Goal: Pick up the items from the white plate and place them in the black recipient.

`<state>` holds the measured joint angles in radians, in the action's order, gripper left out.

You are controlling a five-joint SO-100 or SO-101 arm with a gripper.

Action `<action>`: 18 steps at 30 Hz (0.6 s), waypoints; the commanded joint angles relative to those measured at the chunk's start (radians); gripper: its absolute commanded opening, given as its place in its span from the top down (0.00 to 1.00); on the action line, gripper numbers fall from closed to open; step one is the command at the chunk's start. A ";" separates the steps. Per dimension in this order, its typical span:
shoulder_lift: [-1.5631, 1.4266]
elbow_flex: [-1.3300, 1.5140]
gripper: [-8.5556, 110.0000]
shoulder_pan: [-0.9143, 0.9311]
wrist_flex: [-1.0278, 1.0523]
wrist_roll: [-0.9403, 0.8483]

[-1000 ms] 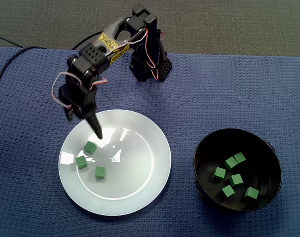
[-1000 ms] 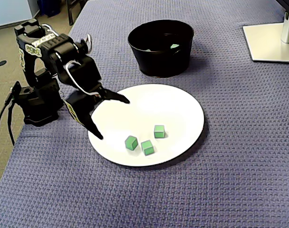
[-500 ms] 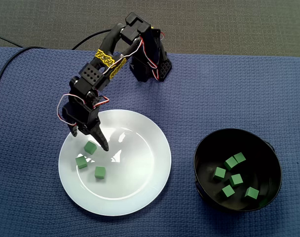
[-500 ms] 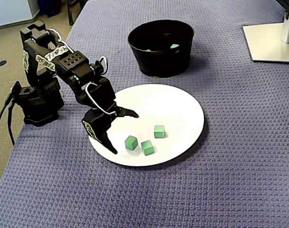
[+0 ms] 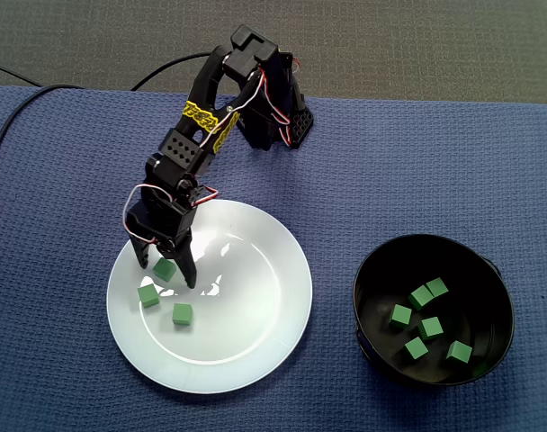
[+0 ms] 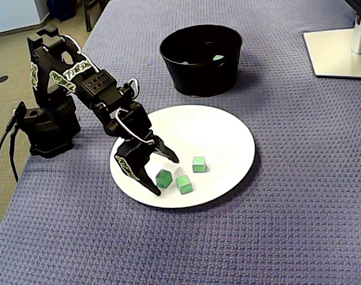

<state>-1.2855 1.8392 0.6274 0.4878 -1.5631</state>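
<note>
Pincer: black two-finger gripper (image 6: 165, 175) stood wide, straddling small green cube (image 5: 165, 269) on round white plate (image 5: 255, 342).
Grasp: likely needed centring before closing squarely.

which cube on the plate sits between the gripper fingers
The uppermost cube in a fixed view, inside the open gripper; the other two lie outside.

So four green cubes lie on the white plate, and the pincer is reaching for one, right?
Three green cubes, not four, lie on the white plate, as a fixed view shows; the pincer does reach for one.
</note>
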 commanded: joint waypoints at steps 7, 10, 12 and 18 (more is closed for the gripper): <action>-0.043 0.110 0.91 -0.023 -0.095 0.037; -0.051 0.121 0.93 -0.026 -0.095 0.051; -0.057 0.129 0.91 -0.026 -0.095 0.054; -0.072 0.135 0.72 -0.020 -0.095 0.063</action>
<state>-1.3453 1.9604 0.6243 0.3973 -1.5171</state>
